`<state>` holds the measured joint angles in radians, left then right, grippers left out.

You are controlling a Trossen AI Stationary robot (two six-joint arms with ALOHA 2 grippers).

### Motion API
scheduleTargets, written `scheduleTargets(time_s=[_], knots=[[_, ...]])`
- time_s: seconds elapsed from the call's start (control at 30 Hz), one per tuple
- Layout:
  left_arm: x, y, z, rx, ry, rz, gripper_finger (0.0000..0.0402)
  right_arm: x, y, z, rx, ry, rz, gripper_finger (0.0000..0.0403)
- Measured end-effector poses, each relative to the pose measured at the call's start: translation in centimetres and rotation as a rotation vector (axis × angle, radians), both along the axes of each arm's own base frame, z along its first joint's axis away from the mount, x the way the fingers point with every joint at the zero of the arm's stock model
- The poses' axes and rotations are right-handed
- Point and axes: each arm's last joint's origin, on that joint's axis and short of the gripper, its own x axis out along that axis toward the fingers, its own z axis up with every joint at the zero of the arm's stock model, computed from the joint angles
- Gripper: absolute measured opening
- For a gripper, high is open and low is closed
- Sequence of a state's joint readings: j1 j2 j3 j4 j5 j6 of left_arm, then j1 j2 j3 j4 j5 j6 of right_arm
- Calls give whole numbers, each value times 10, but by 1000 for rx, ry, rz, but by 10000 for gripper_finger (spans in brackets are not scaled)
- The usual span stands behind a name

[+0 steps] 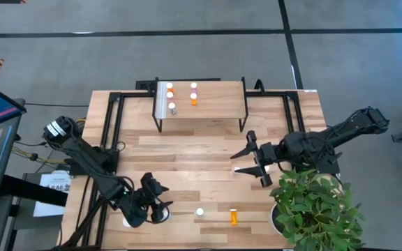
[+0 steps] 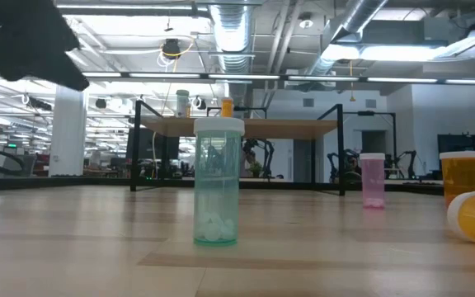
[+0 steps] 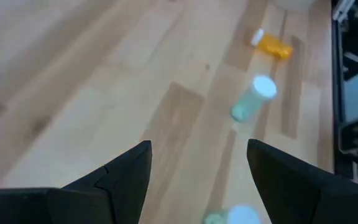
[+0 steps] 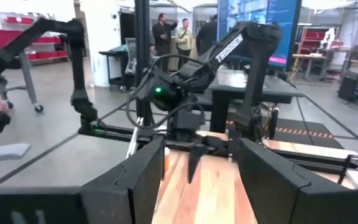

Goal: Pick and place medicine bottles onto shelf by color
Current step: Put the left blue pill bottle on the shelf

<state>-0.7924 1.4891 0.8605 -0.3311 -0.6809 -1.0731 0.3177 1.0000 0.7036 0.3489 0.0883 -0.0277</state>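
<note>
The shelf (image 1: 201, 104) stands at the table's far middle with several medicine bottles on its top, orange (image 1: 193, 101) and white-capped (image 1: 172, 108). A pale green bottle (image 1: 199, 212) stands upright near the near edge, and an orange one (image 1: 234, 217) lies on its side to its right. My left gripper (image 3: 197, 174) hovers open above the table to the left of the green bottle, slanting down. Another pale green bottle's cap (image 3: 232, 216) shows just below its fingers. My right gripper (image 1: 246, 162) hangs open and level at mid-table right, with nothing between its fingers.
A potted plant (image 1: 313, 206) fills the near right corner beside my right arm. The low view also shows a pink bottle (image 2: 373, 180) and an upright orange one (image 2: 463, 177) on the table. People stand in the room beyond the table's left side (image 4: 182, 34).
</note>
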Motion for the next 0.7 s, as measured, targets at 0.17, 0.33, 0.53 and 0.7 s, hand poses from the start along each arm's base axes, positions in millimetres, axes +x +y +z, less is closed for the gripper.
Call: scheduleTargets(time_s=[0.17,0.33,0.53,0.7], knots=[[0,-5,-6,-75,60,-35,251,1,-3,0,0,3,-13,230],[-3,-10,-6,-132,84,-59,251,1,-2,0,0,3,-12,230],[-5,-12,-6,-148,99,-76,251,1,-2,-1,0,5,-11,230],[-3,-10,-6,-131,99,-94,251,1,-2,0,0,5,-11,230]])
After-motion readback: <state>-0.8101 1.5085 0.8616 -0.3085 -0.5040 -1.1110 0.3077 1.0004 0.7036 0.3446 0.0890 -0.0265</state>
